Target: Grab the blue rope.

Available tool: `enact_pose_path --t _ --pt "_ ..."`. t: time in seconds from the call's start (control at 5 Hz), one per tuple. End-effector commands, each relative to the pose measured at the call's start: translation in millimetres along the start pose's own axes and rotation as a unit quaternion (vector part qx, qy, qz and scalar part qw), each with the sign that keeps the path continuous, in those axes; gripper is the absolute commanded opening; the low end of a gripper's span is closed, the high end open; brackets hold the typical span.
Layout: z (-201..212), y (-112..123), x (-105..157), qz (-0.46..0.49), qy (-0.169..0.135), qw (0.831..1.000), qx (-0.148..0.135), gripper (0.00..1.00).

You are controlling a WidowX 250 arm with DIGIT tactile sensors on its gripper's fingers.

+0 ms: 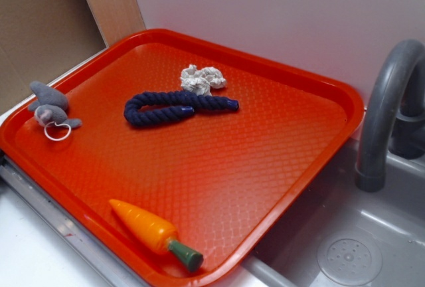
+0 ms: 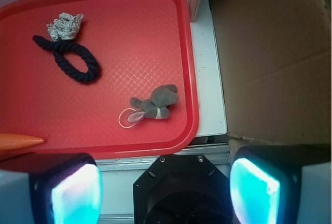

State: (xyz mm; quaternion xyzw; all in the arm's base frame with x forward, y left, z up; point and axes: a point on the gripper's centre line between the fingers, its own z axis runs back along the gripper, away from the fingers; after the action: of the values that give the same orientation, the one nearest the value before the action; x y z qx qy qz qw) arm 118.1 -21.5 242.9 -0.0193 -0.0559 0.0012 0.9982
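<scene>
The blue rope [image 1: 174, 106], a thick navy twisted cord bent in a loop with purple capped ends, lies on the red tray [image 1: 285, 161] near its back middle. From the wrist camera the blue rope [image 2: 72, 60] shows at the upper left, far from my gripper [image 2: 163, 190]. The gripper is open, its two glowing pads wide apart with nothing between them, high above the tray's [image 2: 189, 79] near edge. The exterior view does not show the gripper.
A crumpled white cloth [image 1: 201, 78] touches the rope's far side. A grey plush mouse [image 1: 50, 110] lies at the tray's left, an orange toy carrot [image 1: 154, 232] at its front. A grey faucet [image 1: 385, 114] and sink [image 1: 345, 247] stand right. Cardboard [image 2: 270, 53] lies beside the tray.
</scene>
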Motion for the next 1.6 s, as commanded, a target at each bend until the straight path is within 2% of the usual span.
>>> enact_pose_path --t 0.0,0.2,0.4,0.6,0.8,1.0,1.2,1.4 --pt "0 0 0 0.0 0.0 1.0 0.0 1.0" --pt "-13 -14 19 0.071 -0.055 0.992 -0.083 1.0" --pt "-32 -25 44 0.116 -0.085 0.987 -0.073 1.0" --pt "-56 -37 65 0.124 -0.095 0.985 -0.069 1.0" --pt "-91 -65 86 0.083 -0.096 0.991 -0.05 1.0" --pt "-120 -83 91 0.07 -0.085 0.993 -0.046 1.0" --pt "-161 -105 93 0.042 -0.058 0.996 -0.047 1.0" --pt "-192 -111 92 0.037 -0.03 0.998 -0.028 1.0"
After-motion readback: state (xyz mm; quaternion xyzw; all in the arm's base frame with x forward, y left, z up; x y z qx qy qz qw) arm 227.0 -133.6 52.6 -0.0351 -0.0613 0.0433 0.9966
